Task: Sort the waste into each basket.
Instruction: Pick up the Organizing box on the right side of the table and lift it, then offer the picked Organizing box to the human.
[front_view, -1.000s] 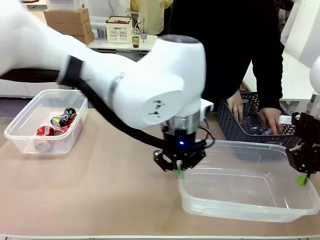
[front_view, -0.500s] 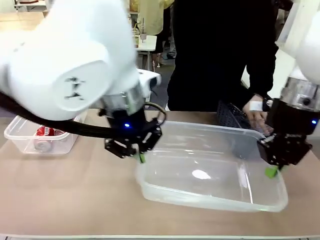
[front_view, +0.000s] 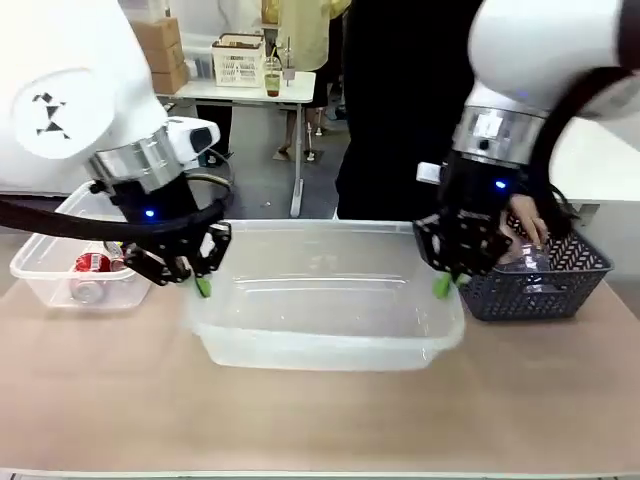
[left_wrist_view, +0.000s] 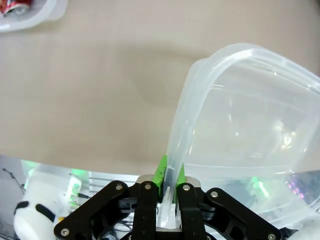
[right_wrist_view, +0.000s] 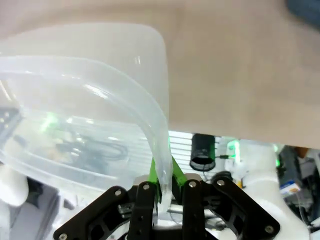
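Observation:
A large see-through basket (front_view: 320, 345) sits mid-table between my two arms. My left gripper (front_view: 203, 286) is shut on its left rim, and my right gripper (front_view: 440, 286) is shut on its right rim. In the left wrist view the gripper (left_wrist_view: 169, 176) pinches the curved rim of the basket (left_wrist_view: 240, 100) between green pads. The right wrist view has the same grip (right_wrist_view: 162, 182) on the basket's (right_wrist_view: 75, 75) other end. Nothing lies inside it. A second clear basket (front_view: 30, 270) at the far left holds red cans (front_view: 92, 263), and one can (left_wrist_view: 15, 6) appears in the left wrist view.
A dark grey lattice basket (front_view: 560, 290) stands at the right, close behind my right gripper. A person in black stands at the far side with a hand (front_view: 527, 226) inside it. Bare table lies in front of the held basket.
Both arms have moved left together with the large basket, from the table's right side to the middle. The lattice basket now shows in full at the right.

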